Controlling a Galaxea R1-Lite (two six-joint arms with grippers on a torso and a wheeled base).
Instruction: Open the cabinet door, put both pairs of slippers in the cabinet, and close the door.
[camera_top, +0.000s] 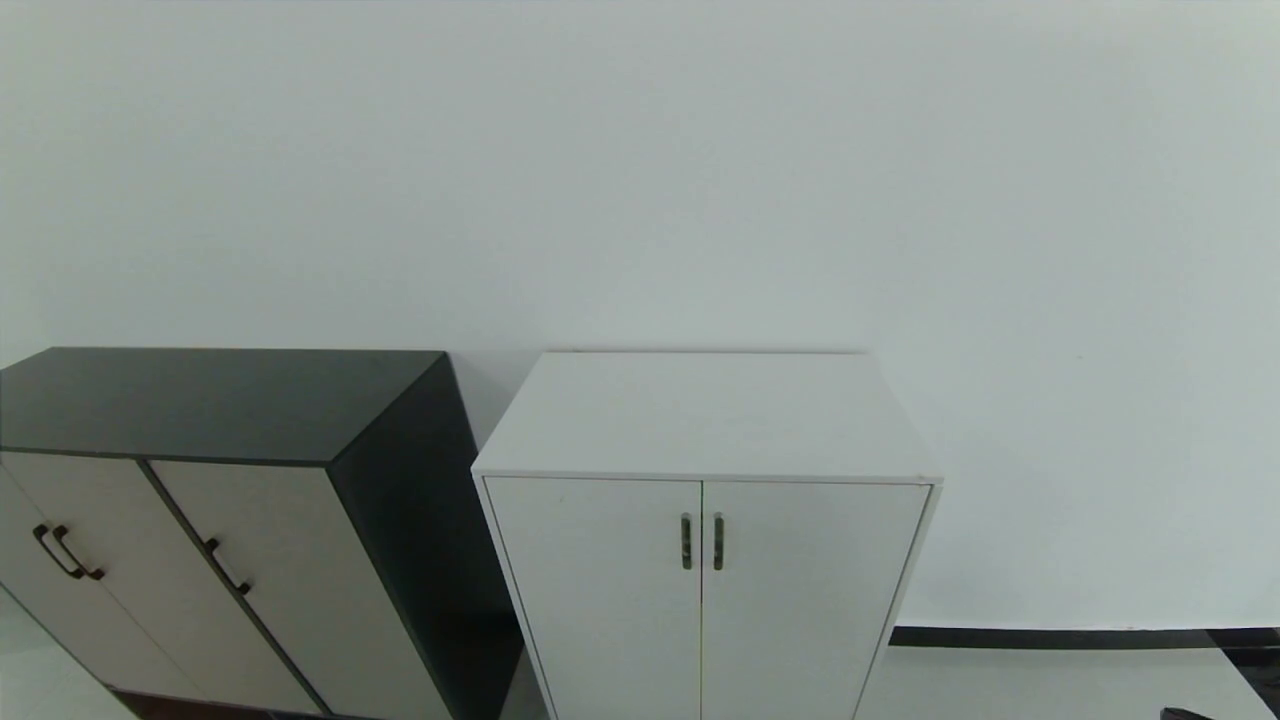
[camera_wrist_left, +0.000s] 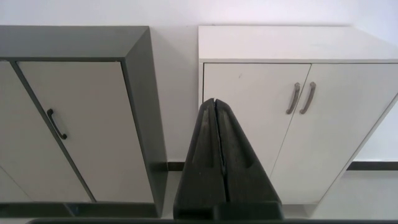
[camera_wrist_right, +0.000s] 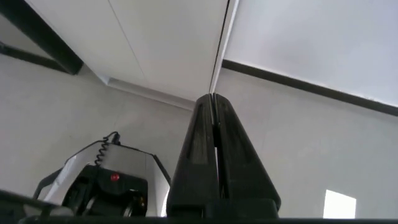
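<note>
The left hand (camera_wrist_left: 214, 109) has its two fingers pressed together with nothing between them, and it is held in front of the white cabinet (camera_top: 700, 420), apart from it. The right hand (camera_wrist_right: 213, 102) is likewise pressed together and empty, with the floor (camera_wrist_right: 311, 149) and a dark baseboard (camera_wrist_right: 298, 84) beyond it. The white cabinet stands against the wall (camera_top: 640, 180), both doors (camera_top: 600, 600) closed, its two upright handles (camera_top: 686, 541) side by side at the middle seam. Just beside it, on the robot's left, stands a dark-topped cabinet (camera_top: 220, 400), also closed.
</note>
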